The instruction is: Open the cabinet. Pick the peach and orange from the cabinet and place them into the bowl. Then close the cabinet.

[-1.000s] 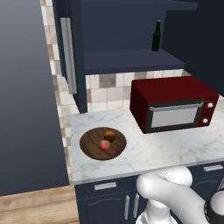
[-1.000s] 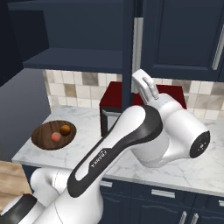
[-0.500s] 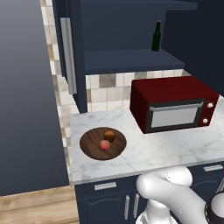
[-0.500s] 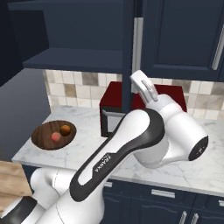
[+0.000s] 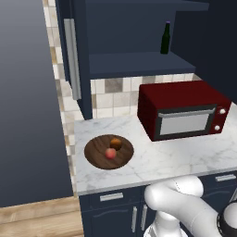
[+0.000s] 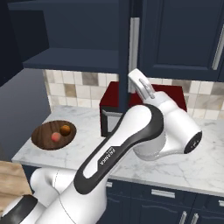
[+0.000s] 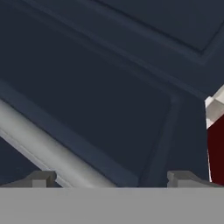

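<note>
Marble counter (image 5: 185, 159) under navy cabinetry, with tiled backsplash behind. Holds the dark wooden bowl (image 5: 97, 157) at its left end, with the peach (image 5: 110, 153) and the orange (image 5: 116, 144) inside, just beside each other. Red microwave (image 5: 183, 109) to the right, green bottle (image 5: 165, 38) up on the open shelf. Cabinet (image 6: 183, 39) door swung out, silver handle (image 7: 48, 148) running close past the gripper (image 7: 111, 178). Jaws spread wide, seemingly near the door panel, gripping nothing.
</note>
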Available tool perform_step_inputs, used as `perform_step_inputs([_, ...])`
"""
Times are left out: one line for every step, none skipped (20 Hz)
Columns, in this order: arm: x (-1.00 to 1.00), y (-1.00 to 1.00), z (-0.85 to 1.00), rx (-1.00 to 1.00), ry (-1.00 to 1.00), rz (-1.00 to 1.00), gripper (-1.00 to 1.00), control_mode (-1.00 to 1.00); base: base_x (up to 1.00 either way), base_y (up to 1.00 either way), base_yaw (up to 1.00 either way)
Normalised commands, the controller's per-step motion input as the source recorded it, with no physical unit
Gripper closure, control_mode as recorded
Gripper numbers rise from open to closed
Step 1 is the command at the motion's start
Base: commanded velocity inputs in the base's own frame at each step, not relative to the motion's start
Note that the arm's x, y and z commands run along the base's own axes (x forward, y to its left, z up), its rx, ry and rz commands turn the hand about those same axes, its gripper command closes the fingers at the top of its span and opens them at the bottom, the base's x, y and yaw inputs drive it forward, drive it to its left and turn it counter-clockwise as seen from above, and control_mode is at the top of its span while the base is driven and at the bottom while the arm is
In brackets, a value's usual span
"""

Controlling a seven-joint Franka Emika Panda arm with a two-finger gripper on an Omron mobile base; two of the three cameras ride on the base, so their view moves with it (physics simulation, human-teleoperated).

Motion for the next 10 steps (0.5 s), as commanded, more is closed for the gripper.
perform_step_inputs([0.0, 0.29, 0.0, 0.0, 0.0, 0.05, -1.0, -1.0, 0.0, 0.0, 0.0])
perform_step_inputs([0.0, 0.33, 0.0, 0.0, 0.0, 0.06, -1.0, -1.0, 0.0, 0.0, 0.0])
perform_step_inputs([0.0, 0.44, 0.0, 0.0, -0.01, 0.06, -1.0, -1.0, 0.0, 0.0, 0.0])
perform_step_inputs([0.0, 0.48, 0.0, 0.0, -0.02, 0.07, -1.0, -1.0, 0.0, 0.0, 0.0])
perform_step_inputs([0.0, 0.49, 0.02, 0.0, -0.04, 0.08, -1.0, -1.0, 0.0, 0.0, 0.0])
perform_step_inputs([-0.01, 0.46, 0.01, 0.0, -0.07, 0.09, -1.0, -1.0, 0.0, 0.0, 0.0])
perform_step_inputs([-0.04, 0.44, 0.04, 0.0, -0.08, 0.09, -1.0, -1.0, 0.0, 0.0, 0.0])
perform_step_inputs([-0.05, 0.44, 0.04, 0.0, -0.1, 0.1, -1.0, -1.0, 0.0, 0.0, 0.0])
perform_step_inputs([-0.05, 0.4, 0.04, 0.0, -0.11, 0.1, -1.0, -1.0, 0.0, 0.0, 0.0])
perform_step_inputs([-0.08, 0.37, 0.07, 0.0, -0.11, 0.1, -1.0, -1.0, 0.0, 0.0, 0.0])
